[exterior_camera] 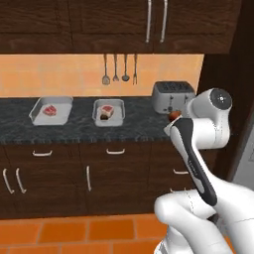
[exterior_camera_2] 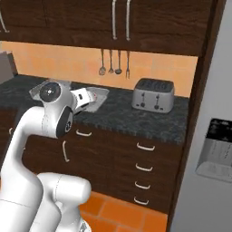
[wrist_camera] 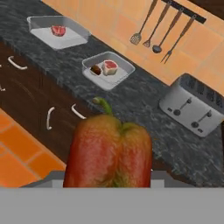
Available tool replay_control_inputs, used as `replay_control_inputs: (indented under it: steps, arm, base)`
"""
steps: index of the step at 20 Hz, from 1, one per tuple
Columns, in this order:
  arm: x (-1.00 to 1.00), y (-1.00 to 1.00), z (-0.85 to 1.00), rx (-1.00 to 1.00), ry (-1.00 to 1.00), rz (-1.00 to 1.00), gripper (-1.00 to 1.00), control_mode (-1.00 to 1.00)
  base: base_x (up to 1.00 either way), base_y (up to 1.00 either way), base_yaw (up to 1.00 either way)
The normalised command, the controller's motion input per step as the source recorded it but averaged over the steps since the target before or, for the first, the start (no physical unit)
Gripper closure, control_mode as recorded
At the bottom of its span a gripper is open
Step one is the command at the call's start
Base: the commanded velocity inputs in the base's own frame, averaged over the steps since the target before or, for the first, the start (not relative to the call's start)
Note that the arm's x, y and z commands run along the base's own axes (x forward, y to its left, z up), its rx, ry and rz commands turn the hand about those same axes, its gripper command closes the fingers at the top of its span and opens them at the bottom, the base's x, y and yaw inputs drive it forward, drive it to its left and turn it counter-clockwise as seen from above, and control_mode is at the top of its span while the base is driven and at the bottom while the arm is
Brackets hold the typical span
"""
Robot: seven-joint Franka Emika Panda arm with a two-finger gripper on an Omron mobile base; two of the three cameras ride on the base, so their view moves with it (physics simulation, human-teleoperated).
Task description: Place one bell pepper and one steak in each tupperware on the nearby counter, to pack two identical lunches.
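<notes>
Fingers (wrist_camera: 109,186) half open, gripping bell pepper (wrist_camera: 109,153) above counter (wrist_camera: 144,105).

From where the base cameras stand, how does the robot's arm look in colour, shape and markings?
The arm is built of glossy white rounded shells with smooth, bulging links. A dark, nearly black band runs along one link, and the joints end in round dark grey caps with a small light centre. Thin seam lines cross the white lower shell. No loose cables show.

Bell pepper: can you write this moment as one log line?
end effector: holding bell pepper | near tupperware: steak, pepper | far tupperware: steak only | next: far tupperware
</notes>
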Motion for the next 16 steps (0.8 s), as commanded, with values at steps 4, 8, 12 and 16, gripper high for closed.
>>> replay_control_inputs:
  steps: [4,8,12,16]
  arm:
    - [0.00,0.00,0.00,0.00,0.00,0.00,1.00,1.00]
    - [0.00,0.00,0.00,0.00,0.00,0.00,1.00,1.00]
    - [0.00,0.00,0.00,0.00,0.00,0.00,1.00,1.00]
    - [0.00,0.00,0.00,0.00,0.00,0.00,1.00,1.00]
  base:
    - [0.86,1.00,0.18]
    - [1.00,1.00,0.01]
    - [0.86,1.00,0.00]
    - [0.78,1.00,-0.06]
